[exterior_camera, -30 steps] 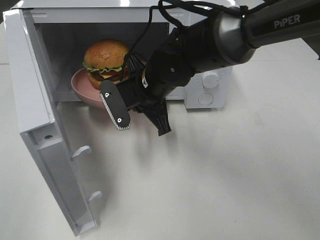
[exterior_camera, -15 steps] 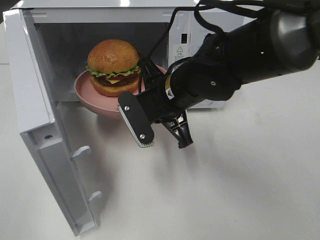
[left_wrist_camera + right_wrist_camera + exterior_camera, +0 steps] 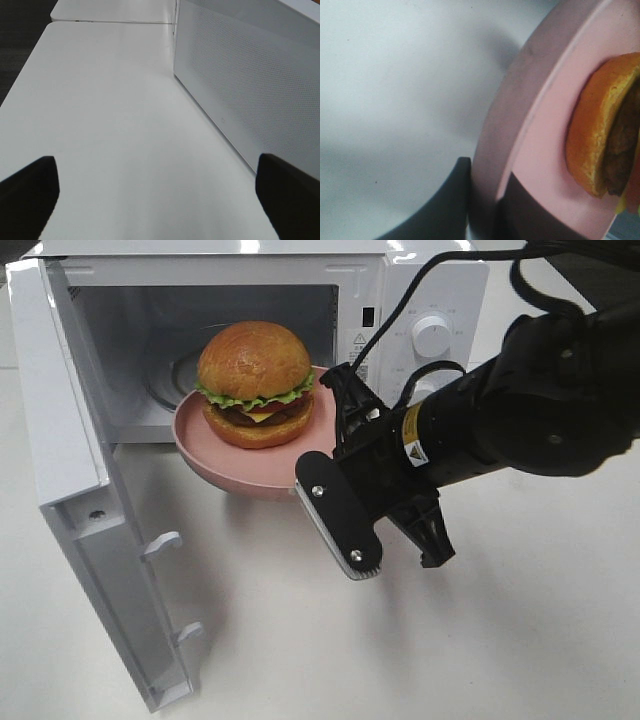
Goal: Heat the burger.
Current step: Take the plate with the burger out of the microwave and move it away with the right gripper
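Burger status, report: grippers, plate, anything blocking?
Right gripper shut on pink plate rim; left gripper open, empty. Burger on plate, at microwave mouth, door open. Nothing in the way.

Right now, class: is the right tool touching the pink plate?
Touching. The right wrist view shows the right tool clamped on the pink plate's rim.

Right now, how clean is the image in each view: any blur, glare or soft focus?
Exterior high: sharp, bright glare spots on the microwave top, burger bun glossy. Right wrist: too close, pink plate rim and burger soft. Left wrist: evenly lit, dark fingers blurred at the corners.
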Robot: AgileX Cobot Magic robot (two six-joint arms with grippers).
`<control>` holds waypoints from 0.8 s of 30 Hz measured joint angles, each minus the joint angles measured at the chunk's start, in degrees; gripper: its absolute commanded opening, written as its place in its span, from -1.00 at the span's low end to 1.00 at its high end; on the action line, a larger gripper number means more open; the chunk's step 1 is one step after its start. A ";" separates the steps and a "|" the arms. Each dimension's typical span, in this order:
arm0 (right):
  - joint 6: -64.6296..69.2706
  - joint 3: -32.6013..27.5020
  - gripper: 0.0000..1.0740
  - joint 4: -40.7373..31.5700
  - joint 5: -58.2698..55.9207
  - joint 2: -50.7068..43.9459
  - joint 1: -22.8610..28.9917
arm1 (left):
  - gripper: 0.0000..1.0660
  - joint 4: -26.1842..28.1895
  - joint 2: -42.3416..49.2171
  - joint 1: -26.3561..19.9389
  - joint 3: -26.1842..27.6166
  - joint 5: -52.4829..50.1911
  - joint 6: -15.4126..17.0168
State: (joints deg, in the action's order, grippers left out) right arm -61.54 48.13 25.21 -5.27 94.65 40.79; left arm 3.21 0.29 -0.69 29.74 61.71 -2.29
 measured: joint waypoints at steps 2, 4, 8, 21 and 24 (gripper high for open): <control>0.00 -0.69 -1.00 0.06 0.06 -0.86 0.00 | 0.88 0.00 0.00 0.00 0.00 0.00 0.00; 0.00 -2.35 -1.00 0.23 0.06 -2.92 0.00 | 0.88 0.00 0.00 0.00 0.00 0.00 0.00; 0.00 -6.13 -1.00 0.46 -0.11 -8.02 0.00 | 0.88 0.00 0.00 0.00 0.00 0.00 0.00; 0.57 -15.64 -1.00 0.52 -7.10 -24.64 0.00 | 0.88 0.00 0.00 0.00 0.00 0.00 0.00; 0.80 -16.33 -1.00 0.52 -7.96 -26.13 0.00 | 0.88 0.00 0.00 0.00 0.00 0.00 0.00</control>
State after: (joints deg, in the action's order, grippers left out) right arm -60.73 31.80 25.73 -13.24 68.53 40.79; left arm 3.21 0.29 -0.69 29.74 61.71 -2.29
